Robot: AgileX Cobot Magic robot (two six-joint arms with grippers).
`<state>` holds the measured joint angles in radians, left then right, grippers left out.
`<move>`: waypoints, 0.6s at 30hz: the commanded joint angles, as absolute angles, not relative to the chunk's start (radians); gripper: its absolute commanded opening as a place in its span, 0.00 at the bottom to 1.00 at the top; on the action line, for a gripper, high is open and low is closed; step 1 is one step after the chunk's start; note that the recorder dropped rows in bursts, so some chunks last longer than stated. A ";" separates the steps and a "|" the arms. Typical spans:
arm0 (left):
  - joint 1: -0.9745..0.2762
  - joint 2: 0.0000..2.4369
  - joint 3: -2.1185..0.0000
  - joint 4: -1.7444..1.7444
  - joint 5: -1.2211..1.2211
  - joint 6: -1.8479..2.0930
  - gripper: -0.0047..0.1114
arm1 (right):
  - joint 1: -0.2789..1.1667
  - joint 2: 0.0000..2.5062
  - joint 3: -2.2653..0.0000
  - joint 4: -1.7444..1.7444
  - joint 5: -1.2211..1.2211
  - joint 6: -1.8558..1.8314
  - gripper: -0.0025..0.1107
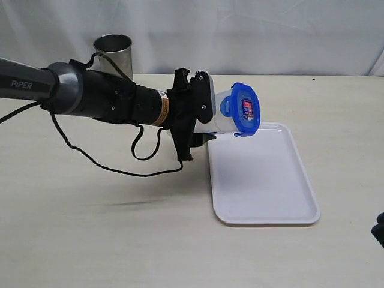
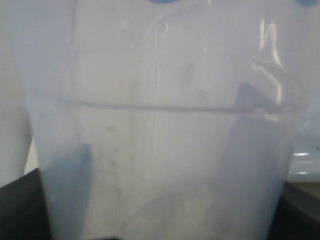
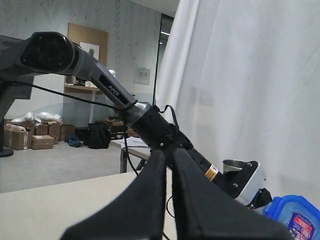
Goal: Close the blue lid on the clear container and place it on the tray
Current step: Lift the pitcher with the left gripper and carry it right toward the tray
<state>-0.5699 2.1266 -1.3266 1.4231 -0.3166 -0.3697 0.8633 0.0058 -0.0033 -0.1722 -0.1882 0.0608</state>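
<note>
My left gripper [image 1: 209, 114] is shut on the clear container [image 1: 223, 120] and holds it on its side in the air, over the tray's far left corner. The blue lid [image 1: 246, 109] sits on the container's mouth, its red-and-white sticker facing right. The white tray [image 1: 264, 180] lies flat on the table below and to the right. In the left wrist view the container's clear wall [image 2: 160, 125] fills the picture. My right gripper [image 3: 169, 156] is shut and empty, high and off to the right, and its view catches the lid [image 3: 295, 217].
A steel tumbler [image 1: 113, 54] stands at the back left, behind the left arm. A black cable [image 1: 114, 165] from that arm loops down over the table. A white curtain closes off the back.
</note>
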 commanded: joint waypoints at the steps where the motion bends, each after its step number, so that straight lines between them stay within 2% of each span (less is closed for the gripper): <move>1: -0.599 2.106 -1.345 1.446 -0.230 -0.279 0.04 | 0.863 0.000 0.000 -0.168 -0.175 0.052 0.06; 10: -0.699 2.106 -1.345 1.448 0.042 0.008 0.04 | 0.863 0.000 0.000 -0.168 -0.168 0.052 0.06; 18: -0.767 2.106 -1.345 1.562 0.219 0.031 0.04 | 0.863 0.000 0.000 -0.168 -0.129 0.052 0.06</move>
<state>-0.7463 2.1250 -1.3323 1.5236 0.1562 0.0287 0.8633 0.0058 -0.0033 -0.1686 -0.1479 0.0608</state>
